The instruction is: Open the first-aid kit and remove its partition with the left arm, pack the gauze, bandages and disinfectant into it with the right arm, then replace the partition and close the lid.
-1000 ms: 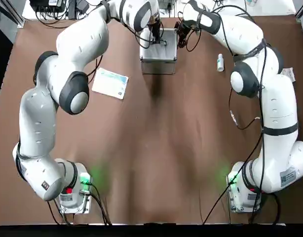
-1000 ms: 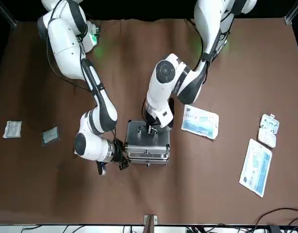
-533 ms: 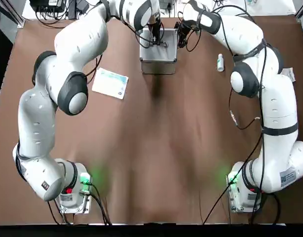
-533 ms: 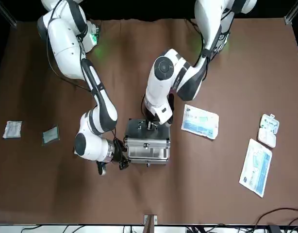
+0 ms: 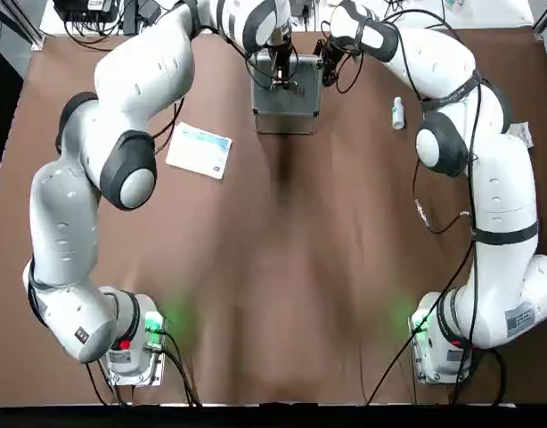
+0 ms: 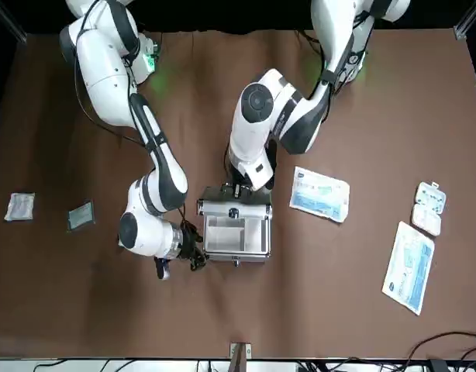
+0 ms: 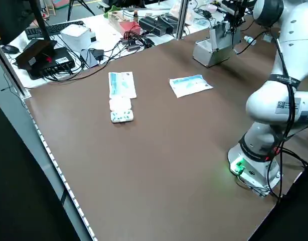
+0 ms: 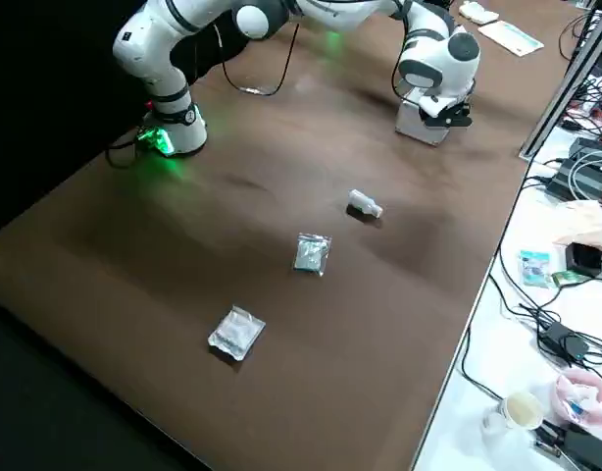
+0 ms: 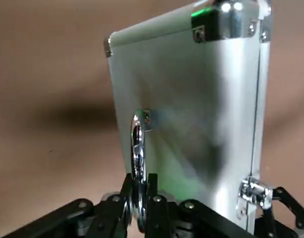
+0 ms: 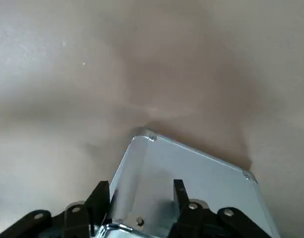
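With the left gripper [image 9: 139, 177] clamped on the handle [image 9: 137, 141], we arc the lid [image 9: 181, 84] back gently—right gripper [image 10: 141, 184], jaws apart, beside the case [image 6: 236, 258].

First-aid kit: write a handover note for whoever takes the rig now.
Left pincer: shut on the handle of the raised lid.
Right pincer: open, beside the case.
Supplies: disinfectant and two small packets lie on the table, robot's right; I can't tell which is gauze.
Done: lid open. The white compartmented insert, apparently the partition, sits inside.
Left: take it out, pack the supplies, replace it, close the lid.
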`<state>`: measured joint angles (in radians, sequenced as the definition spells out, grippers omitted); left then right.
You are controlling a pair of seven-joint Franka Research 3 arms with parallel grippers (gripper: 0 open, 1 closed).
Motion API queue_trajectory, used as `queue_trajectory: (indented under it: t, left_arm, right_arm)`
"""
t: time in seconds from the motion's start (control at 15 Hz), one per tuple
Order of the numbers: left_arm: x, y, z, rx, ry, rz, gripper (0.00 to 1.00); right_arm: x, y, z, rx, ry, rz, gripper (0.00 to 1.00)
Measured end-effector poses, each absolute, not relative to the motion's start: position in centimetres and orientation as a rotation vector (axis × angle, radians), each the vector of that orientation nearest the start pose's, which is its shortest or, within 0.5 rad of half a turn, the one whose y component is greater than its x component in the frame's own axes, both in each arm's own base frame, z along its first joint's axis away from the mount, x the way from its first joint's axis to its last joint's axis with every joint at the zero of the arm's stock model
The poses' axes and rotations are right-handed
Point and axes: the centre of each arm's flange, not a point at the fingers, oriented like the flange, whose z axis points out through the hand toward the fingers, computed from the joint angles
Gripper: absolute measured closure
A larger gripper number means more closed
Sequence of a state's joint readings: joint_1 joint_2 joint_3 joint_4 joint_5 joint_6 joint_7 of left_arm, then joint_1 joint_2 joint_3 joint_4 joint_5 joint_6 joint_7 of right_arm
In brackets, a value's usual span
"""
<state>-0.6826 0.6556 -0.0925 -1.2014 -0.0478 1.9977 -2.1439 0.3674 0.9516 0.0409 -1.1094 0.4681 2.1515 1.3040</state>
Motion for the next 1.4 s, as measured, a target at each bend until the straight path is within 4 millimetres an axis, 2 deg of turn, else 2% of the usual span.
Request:
queue_trajectory:
  t: [0.27,0.73,0.87,1.0,1.2,1.4]
  left_arm:
    - [53.9,-51.8,41.1,-2.486,-2.102,0.151,0.87]
    - [53.5,-52.0,41.0,-2.483,-2.082,0.149,0.85]
    - [52.4,-52.6,40.0,-2.483,-2.015,0.166,0.77]
    - [51.2,-53.5,39.2,-2.484,-1.974,0.179,0.74]
    - [50.6,-53.8,39.2,-2.479,-1.957,0.185,0.72]
    - [49.9,-53.9,39.5,-2.467,-1.93,0.195,0.58]
  right_arm:
    - [71.5,31.8,24.7,-2.315,1.513,0.38,0.41]
    - [71.5,31.8,24.7,-2.315,1.513,0.38,0.41]
    - [71.5,31.8,24.7,-2.314,1.514,0.379,0.41]
    - [71.5,31.8,24.7,-2.314,1.514,0.379,0.41]
    - [71.5,31.8,24.7,-2.314,1.514,0.379,0.41]
    - [71.5,31.8,24.7,-2.314,1.514,0.379,0.41]
